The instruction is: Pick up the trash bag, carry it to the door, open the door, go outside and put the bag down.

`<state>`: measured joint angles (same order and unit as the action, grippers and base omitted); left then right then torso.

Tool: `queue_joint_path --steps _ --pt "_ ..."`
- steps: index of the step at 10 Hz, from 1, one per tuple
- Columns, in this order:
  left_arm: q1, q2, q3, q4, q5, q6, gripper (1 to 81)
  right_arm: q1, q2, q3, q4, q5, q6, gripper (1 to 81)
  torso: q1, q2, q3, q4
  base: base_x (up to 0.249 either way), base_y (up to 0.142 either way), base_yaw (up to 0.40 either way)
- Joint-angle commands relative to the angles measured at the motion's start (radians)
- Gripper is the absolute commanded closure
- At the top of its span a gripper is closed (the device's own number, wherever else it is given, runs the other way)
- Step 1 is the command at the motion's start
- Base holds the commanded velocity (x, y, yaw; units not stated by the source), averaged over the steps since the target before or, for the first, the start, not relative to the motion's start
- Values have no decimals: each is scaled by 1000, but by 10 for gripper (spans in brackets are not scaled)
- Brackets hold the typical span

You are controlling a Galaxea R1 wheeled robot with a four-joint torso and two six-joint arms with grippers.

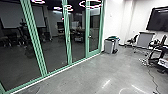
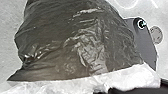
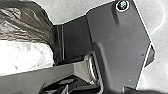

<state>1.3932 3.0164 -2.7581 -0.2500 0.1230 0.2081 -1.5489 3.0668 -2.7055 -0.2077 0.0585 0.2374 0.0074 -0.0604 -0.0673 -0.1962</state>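
Left wrist view | trash bag (image 2: 75, 45): beside base plate (image 2: 146, 43), likely kept close for clearance during transit | left pincer, right pincer: state cannot be told | head view: glass door (image 1: 94, 33), upper right of centre, apparently shut

Dark, wrinkled trash bag (image 2: 62, 42) above pale band (image 2: 62, 86), grey floor (image 2: 10, 25) behind.
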Motion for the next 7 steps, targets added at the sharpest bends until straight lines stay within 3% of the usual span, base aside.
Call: queue_joint_path --steps 1,3,5,6,7 --pt "-64 -5 -2 6 58 5 811 46 6 6 -9 -46 2 10 0 0 0 0 123 -68 0" --pt "-64 -5 -2 6 58 5 811 46 6 6 -9 -46 2 10 0 0 0 0 123 -68 0" --pt "-64 -5 -2 6 58 5 811 46 6 7 -10 -46 0 10 0 0 98 0 122 -67 0" --pt "-64 -5 -2 6 58 5 811 46 6 7 -10 -48 2 10 0 0 9 0 122 -67 0" --pt "-64 -5 -2 6 58 5 811 46 8 9 -10 -46 0 10 0 0 28 0 123 -67 0"
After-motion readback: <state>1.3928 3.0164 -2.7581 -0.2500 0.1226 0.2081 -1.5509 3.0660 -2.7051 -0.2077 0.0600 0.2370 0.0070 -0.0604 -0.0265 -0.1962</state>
